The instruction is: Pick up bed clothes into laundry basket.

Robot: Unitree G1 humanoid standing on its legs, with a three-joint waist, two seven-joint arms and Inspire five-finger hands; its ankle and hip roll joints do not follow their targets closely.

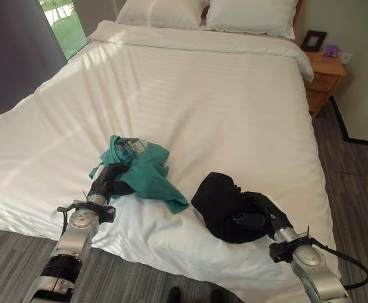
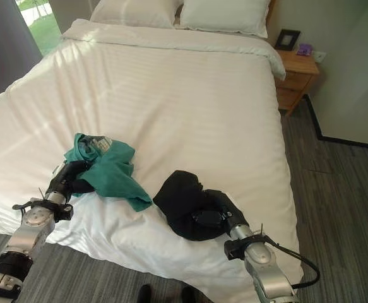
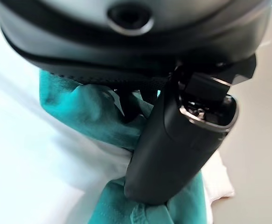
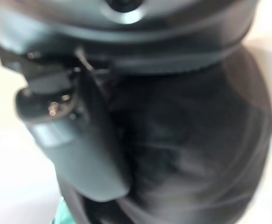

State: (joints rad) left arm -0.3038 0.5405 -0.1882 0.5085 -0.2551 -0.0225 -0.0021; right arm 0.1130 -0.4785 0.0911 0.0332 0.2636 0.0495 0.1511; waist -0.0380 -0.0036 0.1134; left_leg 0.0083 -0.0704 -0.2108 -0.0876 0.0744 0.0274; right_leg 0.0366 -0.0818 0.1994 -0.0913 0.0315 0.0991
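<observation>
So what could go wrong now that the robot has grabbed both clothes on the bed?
The left hand pinches just an edge of the teal garment, so it might slip free when lifted. The right hand is sunk in the black garment near the bed's edge, so it could drop to the floor or snag the white sheet.

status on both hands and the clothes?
Left hand shut on teal garment. Right hand on black garment, grip unclear. Both garments on the bed near its foot edge. Nothing in the way.
</observation>
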